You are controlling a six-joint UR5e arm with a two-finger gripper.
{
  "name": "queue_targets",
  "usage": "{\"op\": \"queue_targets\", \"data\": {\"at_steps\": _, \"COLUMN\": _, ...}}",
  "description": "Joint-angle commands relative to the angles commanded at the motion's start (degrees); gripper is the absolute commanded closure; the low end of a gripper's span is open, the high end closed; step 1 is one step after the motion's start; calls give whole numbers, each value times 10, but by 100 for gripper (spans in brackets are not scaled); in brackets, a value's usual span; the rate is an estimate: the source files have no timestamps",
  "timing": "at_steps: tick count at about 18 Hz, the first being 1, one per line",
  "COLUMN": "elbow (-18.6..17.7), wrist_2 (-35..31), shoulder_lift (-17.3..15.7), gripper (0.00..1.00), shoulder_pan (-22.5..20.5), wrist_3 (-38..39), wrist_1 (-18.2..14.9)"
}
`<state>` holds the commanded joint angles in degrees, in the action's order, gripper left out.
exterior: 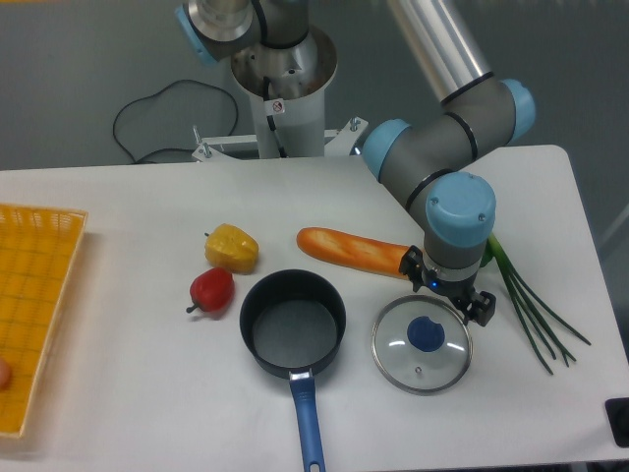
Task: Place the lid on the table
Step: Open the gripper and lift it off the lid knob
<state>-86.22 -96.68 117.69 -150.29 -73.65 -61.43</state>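
Note:
The lid (422, 346) is a clear glass disc with a silver rim and a blue centre knob. It lies flat on the white table (138, 393), just right of the saucepan. My gripper (450, 293) hangs over the lid's far right edge, pointing down. Its black fingers (483, 309) stand apart and hold nothing. The knob is in plain sight and free of the fingers.
A dark saucepan (293, 323) with a blue handle sits left of the lid. A baguette (352, 250) lies behind it. A yellow pepper (232, 247) and a red pepper (211, 289) are to the left, green onions (536, 305) to the right, and a yellow mesh tray (31, 305) at the far left.

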Motion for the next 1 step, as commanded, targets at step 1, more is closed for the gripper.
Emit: {"op": "queue_targets", "data": {"at_steps": 1, "elbow": 0, "wrist_2": -1, "shoulder_lift": -2, "gripper": 0, "shoulder_pan": -2, "wrist_3": 0, "wrist_1": -3}}
